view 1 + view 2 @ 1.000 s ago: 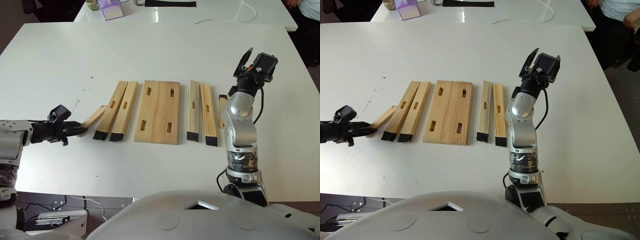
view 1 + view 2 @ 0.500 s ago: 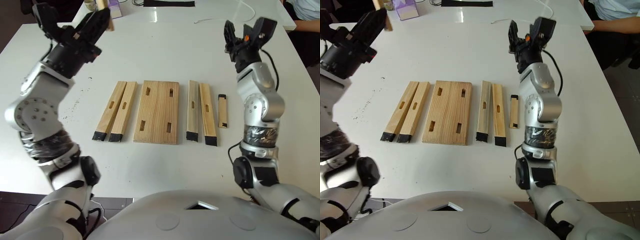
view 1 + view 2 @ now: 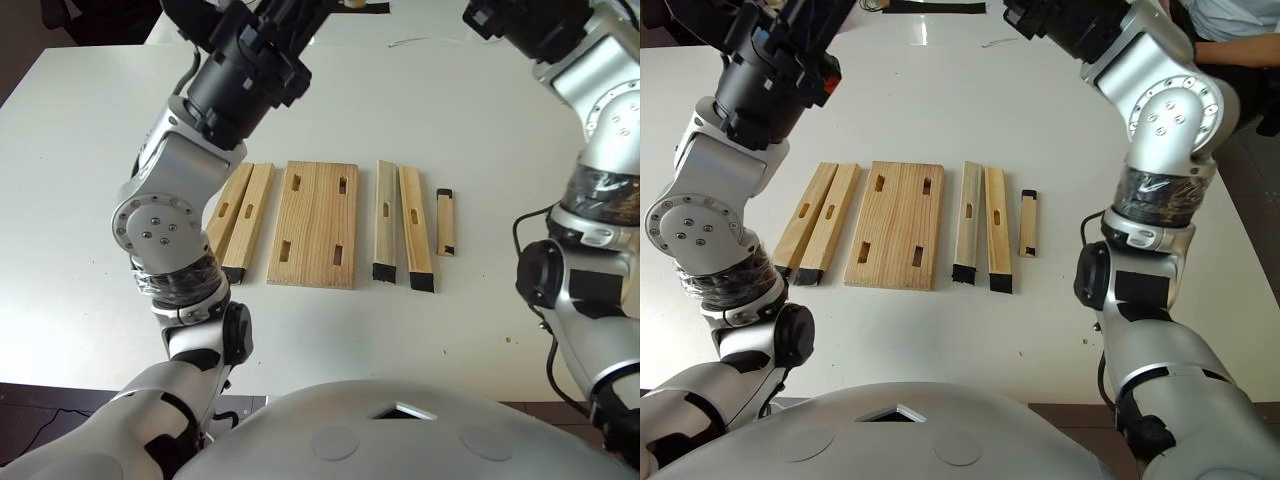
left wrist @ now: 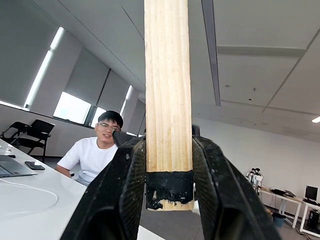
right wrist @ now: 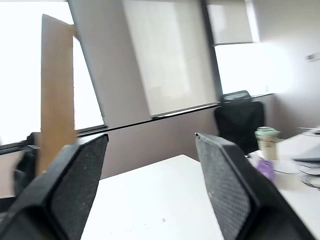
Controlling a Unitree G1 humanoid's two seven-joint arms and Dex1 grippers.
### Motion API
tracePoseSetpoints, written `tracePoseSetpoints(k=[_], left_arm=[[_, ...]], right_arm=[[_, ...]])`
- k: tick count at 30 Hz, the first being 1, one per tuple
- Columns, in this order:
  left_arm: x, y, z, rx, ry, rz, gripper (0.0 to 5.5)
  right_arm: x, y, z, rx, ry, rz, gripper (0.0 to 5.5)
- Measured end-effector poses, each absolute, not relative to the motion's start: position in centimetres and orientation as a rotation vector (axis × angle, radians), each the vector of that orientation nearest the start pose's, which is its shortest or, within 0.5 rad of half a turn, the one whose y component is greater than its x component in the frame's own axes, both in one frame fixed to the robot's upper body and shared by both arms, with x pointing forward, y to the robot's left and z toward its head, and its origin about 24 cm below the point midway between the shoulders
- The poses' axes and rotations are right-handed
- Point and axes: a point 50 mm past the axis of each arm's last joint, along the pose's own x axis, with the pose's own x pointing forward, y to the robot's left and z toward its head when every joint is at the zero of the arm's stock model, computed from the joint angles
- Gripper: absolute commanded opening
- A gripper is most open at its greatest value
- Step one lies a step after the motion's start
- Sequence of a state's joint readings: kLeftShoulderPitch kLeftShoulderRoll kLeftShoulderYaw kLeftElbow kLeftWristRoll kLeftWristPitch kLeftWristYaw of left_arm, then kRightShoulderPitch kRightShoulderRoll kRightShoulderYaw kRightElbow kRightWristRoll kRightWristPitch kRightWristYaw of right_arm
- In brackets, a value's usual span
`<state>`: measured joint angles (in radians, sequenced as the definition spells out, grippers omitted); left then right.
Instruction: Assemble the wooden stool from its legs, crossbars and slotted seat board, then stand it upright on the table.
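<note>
You are holding a crossbar [image 4: 167,75] in the left gripper [image 4: 169,172].
Its fingers are clamping the black end, long axis running crosswise to them; right gripper [image 5: 150,165] is gaping, fingers apart.

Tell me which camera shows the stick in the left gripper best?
The left wrist view: the stick sits close up, clamped in the left gripper. The left eye view catches its tip; the right wrist view shows it farther off.

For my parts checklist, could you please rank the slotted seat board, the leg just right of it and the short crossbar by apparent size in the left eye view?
1. Slotted seat board.
2. Leg just right of it.
3. Short crossbar.
All lie side by side, so nearness barely matters.
</note>
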<state>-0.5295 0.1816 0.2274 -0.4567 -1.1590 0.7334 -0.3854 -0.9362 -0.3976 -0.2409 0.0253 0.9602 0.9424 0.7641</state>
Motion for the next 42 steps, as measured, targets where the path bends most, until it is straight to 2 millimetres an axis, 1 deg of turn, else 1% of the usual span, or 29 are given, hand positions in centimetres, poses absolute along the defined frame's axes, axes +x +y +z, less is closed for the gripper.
tracePoseSetpoints(k=[1, 3, 5, 7, 9, 11, 15, 19, 20, 22, 24, 26, 28, 32, 41, 42], left_arm=[[25.2, 12.0, 24.7, -0.587, -0.369, -1.134, 1.3], [25.1, 12.4, 24.5, -0.548, -0.349, -1.158, 1.3], [24.9, 13.0, 24.0, -0.513, -0.318, -1.183, 1.3], [24.6, 13.3, 23.3, -0.471, -0.273, -1.226, 1.3], [24.2, 13.7, 22.2, -0.428, -0.217, -1.256, 1.3], [23.9, 13.9, 21.5, -0.379, -0.182, -1.275, 1.3], [23.9, 13.7, 20.9, -0.315, -0.14, -1.323, 1.3], [23.8, 13.5, 20.8, -0.307, -0.143, -1.362, 1.3], [23.8, 13.5, 20.8, -0.304, -0.142, -1.364, 1.3], [23.8, 13.5, 20.8, -0.299, -0.139, -1.367, 1.3], [23.8, 13.5, 20.7, -0.281, -0.134, -1.357, 1.3], [23.8, 13.6, 20.7, -0.28, -0.132, -1.357, 1.3], [23.8, 13.6, 20.7, -0.28, -0.133, -1.357, 1.3], [23.8, 13.4, 20.5, -0.27, -0.121, -1.359, 1.3], [23.7, 13.4, 20.2, -0.257, -0.115, -1.363, 1.3], [23.8, 13.4, 20.1, -0.247, -0.112, -1.357, 1.66]], right_arm=[[30.5, -13.5, 29.5, 0.39, -0.155, 1.367, 3.19], [30.4, -14.0, 30.1, 0.382, -0.113, 1.418, 3.19], [30.5, -15.0, 30.2, 0.38, -0.069, 1.438, 3.19], [30.4, -15.3, 30.1, 0.377, -0.009, 1.481, 3.19], [30.1, -15.2, 30.3, 0.361, 0.03, 1.545, 3.19], [30.0, -14.8, 30.3, 0.343, 0.06, 1.595, 3.19], [29.5, -14.2, 30.2, 0.313, 0.102, 1.657, 3.19], [29.2, -13.6, 30.1, 0.277, 0.13, 1.679, 3.19], [29.1, -13.5, 30.0, 0.274, 0.134, 1.681, 3.02], [29.1, -13.4, 30.0, 0.271, 0.138, 1.683, 2.86], [29.0, -13.1, 29.9, 0.261, 0.143, 1.684, 2.52], [29.1, -12.9, 29.5, 0.238, 0.161, 1.672, 2.18], [29.2, -12.9, 29.0, 0.25, 0.171, 1.665, 1.96], [29.2, -12.8, 28.6, 0.258, 0.175, 1.665, 1.36], [29.1, -13.1, 28.3, 0.265, 0.18, 1.663, 1.33], [29.1, -13.2, 28.1, 0.261, 0.18, 1.656, 1.33]])
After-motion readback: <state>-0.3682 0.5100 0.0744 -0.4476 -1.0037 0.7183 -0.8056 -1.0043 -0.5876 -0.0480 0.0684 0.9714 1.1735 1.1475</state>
